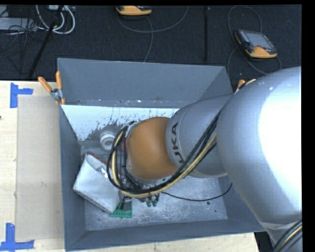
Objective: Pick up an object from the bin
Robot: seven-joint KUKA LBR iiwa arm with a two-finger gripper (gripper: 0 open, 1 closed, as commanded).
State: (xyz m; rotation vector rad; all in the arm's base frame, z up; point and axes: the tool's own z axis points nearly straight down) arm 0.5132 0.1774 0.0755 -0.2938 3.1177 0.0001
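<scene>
Random stuff: a white tape roll (103,142) lying flat, with a crumpled white pouch (94,186) just below-left of it. Well above the roll, on the dark floor (187,44): an orange-grey handheld (256,43), another handheld (134,9), and loose cables (58,19).

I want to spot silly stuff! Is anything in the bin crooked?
The white flat pad lies askew near the left wall of the bin, with a small green board poking out at its lower corner.

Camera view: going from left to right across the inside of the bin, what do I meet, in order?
white flat packet → small green circuit board → orange wrist cover → grey arm. The white ring at the back left is left out, since it overlaps the packet's span.
</scene>
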